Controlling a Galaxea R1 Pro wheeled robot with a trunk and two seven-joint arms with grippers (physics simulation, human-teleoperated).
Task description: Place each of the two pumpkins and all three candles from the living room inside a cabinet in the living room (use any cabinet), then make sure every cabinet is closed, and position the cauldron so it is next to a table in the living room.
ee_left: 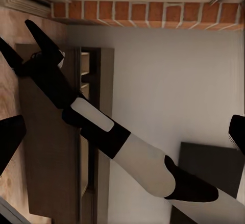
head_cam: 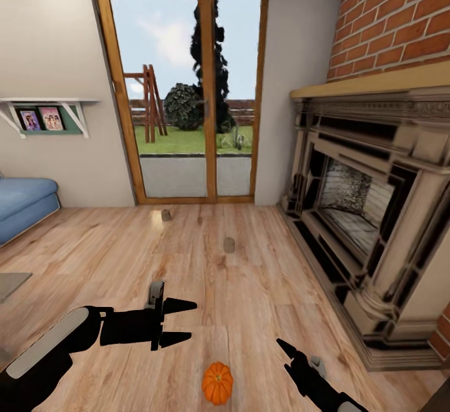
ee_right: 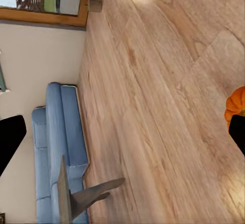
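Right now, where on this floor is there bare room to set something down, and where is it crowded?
Bare boards lie between the blue sofa and the two candles, and from the farther candle to the glass door. It is tightest near the pumpkin, between the left gripper and right gripper.

There are no words, numbers, labels or signs to read in any of the pictures. The two small framed pictures [head_cam: 40, 119] on the wall shelf [head_cam: 47, 102] show only blurry shapes of people, with no writing to make out.
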